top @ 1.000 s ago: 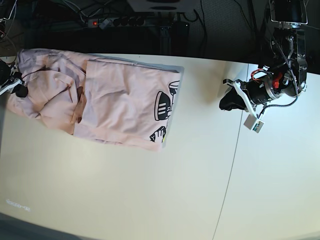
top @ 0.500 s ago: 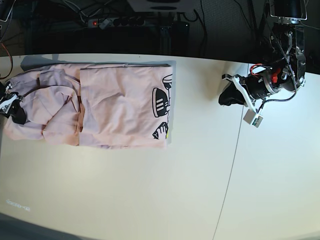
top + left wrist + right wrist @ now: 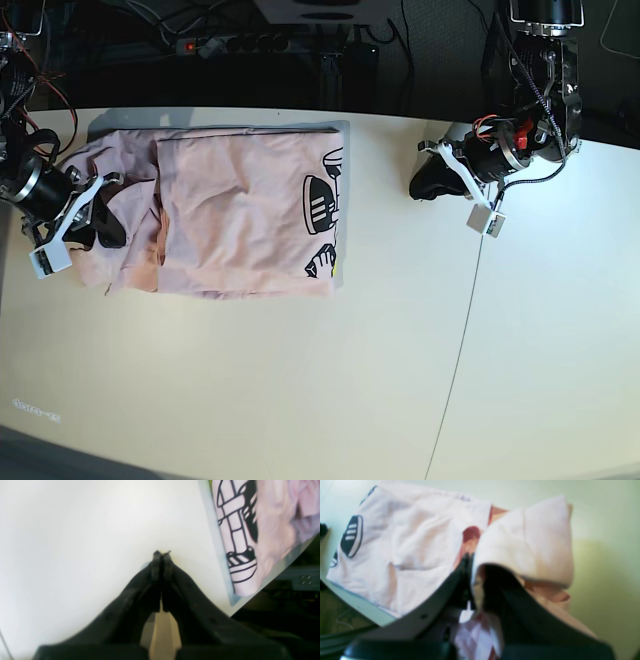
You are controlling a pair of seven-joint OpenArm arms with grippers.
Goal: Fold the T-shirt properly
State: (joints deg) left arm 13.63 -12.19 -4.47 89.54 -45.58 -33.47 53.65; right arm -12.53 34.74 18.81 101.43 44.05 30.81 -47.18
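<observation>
Two grippers in view. Right gripper (image 3: pixel 470 562) clamped on a pink fold of the T-shirt (image 3: pixel 245 210), now carried inward over the garment's end; a second ago it sat at the table's far edge with the cloth stretched out. Left gripper (image 3: pixel 162 555) closed, empty, hovering over bare table (image 3: pixel 300 380), shifted slightly toward the shirt. T-shirt lies half-folded near the table's back edge, soft wrinkled cotton, black printed sneakers (image 3: pixel 322 205) on its turned edge facing the left gripper.
</observation>
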